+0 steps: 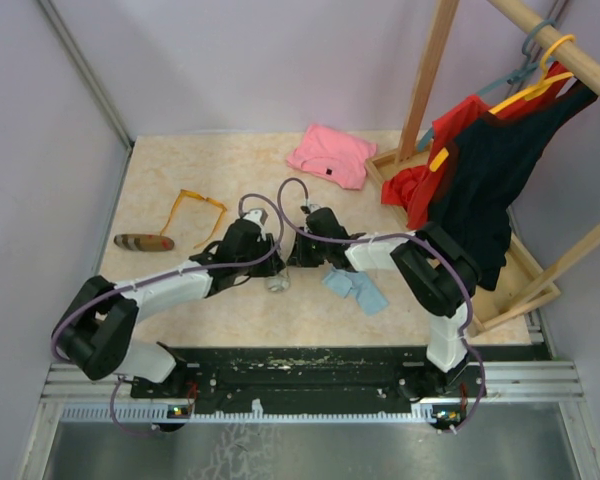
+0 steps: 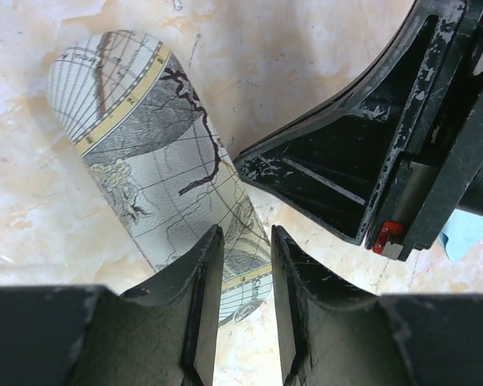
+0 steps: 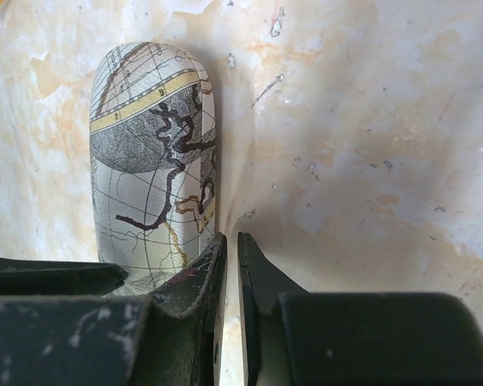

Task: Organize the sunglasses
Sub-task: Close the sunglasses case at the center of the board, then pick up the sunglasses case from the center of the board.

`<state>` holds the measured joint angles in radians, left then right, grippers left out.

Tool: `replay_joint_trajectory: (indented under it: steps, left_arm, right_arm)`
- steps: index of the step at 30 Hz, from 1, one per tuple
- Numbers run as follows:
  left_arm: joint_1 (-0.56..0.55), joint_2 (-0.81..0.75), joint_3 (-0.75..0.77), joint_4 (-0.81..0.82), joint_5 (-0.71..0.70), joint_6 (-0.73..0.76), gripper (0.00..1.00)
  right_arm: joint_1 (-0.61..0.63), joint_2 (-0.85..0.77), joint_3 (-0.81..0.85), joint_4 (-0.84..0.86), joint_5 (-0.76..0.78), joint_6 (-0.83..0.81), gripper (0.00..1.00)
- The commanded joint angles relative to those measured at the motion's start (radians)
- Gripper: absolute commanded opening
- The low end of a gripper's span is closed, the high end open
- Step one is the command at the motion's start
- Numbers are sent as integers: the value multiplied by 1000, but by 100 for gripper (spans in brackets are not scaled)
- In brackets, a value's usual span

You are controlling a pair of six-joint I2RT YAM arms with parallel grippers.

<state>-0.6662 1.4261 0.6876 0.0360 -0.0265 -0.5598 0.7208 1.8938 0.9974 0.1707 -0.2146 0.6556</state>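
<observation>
We see 1 pair of sunglasses (image 1: pixel 195 210), orange-framed, lying with its arms unfolded on the left part of the table (image 1: pixel 180 160). It is just far and right of a brown case (image 1: pixel 143 242) and well left of both grippers. The left gripper (image 2: pixel 245 233) stands slightly parted, clamping nothing, over the end of a map-printed case (image 2: pixel 145 153). The right gripper (image 3: pixel 232 239) is all but closed and empty, its tip against that case's side. A light blue cloth (image 1: pixel 358 288) lies just right.
</observation>
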Motion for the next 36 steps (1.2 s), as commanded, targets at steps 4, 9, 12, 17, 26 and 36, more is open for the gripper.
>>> replay_joint_trajectory:
  steps: [4, 9, 12, 17, 26, 36]
  left_arm:
    - [-1, -123, 56, -87, -106, 47, 41]
    - [25, -250, 74, -145, -238, 50, 54]
    - [43, -361, 61, -191, -338, 38, 62]
    - [50, -517, 41, -258, -461, 61, 70]
    - [51, -646, 49, -380, -461, 76, 73]
    - [51, -703, 21, -382, -403, 73, 73]
  right_arm:
    - [3, -106, -9, -8, 142, -54, 16]
    - [4, -223, -56, -16, 250, -128, 46]
    - [32, -266, -22, -81, 307, -179, 61]
    - [144, -254, 105, -203, 470, -219, 87]
    - [244, -8, 360, -397, 581, -165, 91]
    - [276, 132, 452, -467, 625, -138, 93]
